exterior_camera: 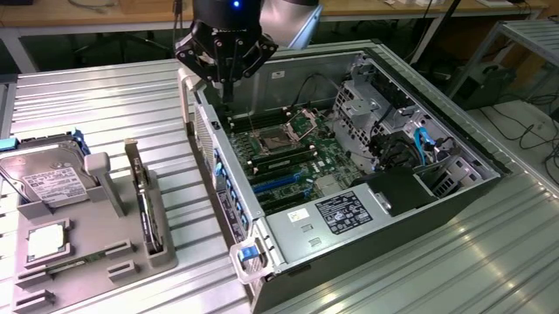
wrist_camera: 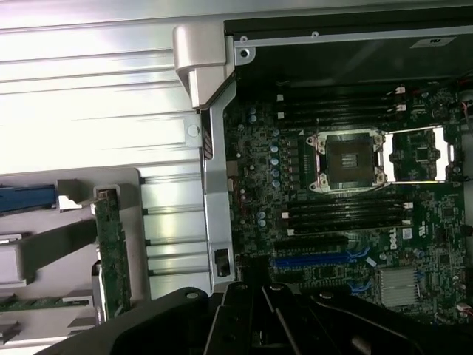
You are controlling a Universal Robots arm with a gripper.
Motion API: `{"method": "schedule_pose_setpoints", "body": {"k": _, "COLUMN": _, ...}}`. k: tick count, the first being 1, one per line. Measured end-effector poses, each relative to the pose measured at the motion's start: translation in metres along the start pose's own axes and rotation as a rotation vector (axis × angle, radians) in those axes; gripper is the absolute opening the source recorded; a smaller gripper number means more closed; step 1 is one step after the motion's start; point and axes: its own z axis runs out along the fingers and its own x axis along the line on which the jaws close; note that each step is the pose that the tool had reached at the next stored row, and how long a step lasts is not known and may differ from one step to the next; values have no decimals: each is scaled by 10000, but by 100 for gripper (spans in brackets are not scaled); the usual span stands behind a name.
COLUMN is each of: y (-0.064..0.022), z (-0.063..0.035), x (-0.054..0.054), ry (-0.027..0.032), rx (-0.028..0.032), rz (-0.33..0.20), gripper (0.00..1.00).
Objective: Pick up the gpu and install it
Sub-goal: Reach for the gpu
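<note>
Scanning the ribbed metal surface (exterior_camera: 114,98), we are seeing the open computer case (exterior_camera: 367,261) lying on it, with the grey holder (exterior_camera: 98,176) sitting beside it on the exterior view's left. The gpu (exterior_camera: 144,196) is standing on edge in that holder. The end effector (exterior_camera: 225,91) is hovering over the case's edge, fingers narrow, gripping nothing.

The worktop (exterior_camera: 105,111) is a silvery metal surface of long parallel ribs. An open computer case (exterior_camera: 393,261) lies on its side on it toward the exterior view's right. A grey moulded parts holder (exterior_camera: 91,229) rests near the case on the exterior view's left.
</note>
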Motion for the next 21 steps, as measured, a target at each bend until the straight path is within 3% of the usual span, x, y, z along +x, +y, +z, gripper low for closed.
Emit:
{"method": "schedule_pose_setpoints", "body": {"k": 3, "y": -7, "z": -2, "x": 56, "ry": 0, "rx": 0, "rz": 0, "gripper": 11}}
{"method": "schedule_pose_setpoints", "body": {"k": 6, "y": -24, "z": -6, "x": 193, "ry": 1, "rx": -1, "rz": -13, "gripper": 11}}
{"method": "schedule_pose_setpoints", "body": {"k": 21, "y": -153, "z": -17, "x": 431, "ry": 29, "rx": -103, "rz": -500, "gripper": 11}}
